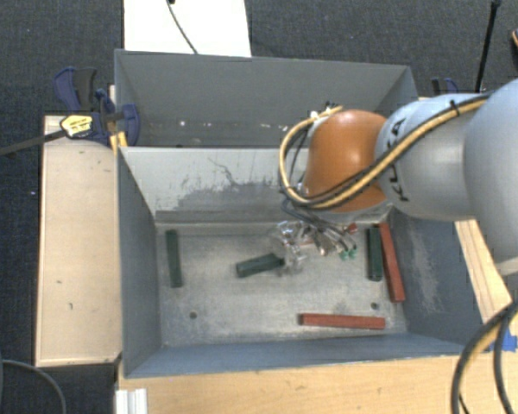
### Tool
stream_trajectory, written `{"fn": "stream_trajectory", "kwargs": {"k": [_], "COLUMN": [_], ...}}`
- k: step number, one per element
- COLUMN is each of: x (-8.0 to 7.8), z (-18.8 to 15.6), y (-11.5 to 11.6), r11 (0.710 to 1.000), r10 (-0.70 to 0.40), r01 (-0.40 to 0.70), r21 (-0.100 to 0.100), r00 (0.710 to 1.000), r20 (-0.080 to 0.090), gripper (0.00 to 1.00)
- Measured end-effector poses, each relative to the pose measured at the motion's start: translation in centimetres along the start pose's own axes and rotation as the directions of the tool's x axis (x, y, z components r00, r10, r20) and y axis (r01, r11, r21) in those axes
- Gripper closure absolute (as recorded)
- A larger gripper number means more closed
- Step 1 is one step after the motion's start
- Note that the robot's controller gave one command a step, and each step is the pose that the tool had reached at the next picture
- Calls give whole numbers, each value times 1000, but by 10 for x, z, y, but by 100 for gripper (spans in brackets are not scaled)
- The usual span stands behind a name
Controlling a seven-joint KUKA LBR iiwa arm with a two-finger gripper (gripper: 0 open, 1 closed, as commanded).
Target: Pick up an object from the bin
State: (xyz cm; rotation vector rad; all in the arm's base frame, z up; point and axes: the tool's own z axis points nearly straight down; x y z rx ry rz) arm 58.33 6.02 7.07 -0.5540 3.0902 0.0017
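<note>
My gripper [291, 255] hangs below the orange wrist cover over the middle of the bin floor, its metal fingertips right at the right end of a dark green stick [259, 266] that lies slanted on the floor. A red-brown stick [342, 321] lies flat near the front wall, in front of the gripper. To the gripper's right, a dark green stick [374, 254] and a red-brown stick [392, 274] lie side by side along the right wall.
Another dark green stick [173, 258] lies lengthwise near the left wall. The arm and its cabled orange cover hang over the back right part of the bin.
</note>
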Motion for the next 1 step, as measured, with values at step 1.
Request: {"fn": "stream_trajectory", "kwargs": {"k": [1], "x": [33], "z": [-143], "y": [-2], "r11": [999], "r10": [46], "r01": [-46], "r21": [3], "r00": [999], "r20": [8], "gripper": [100]}}
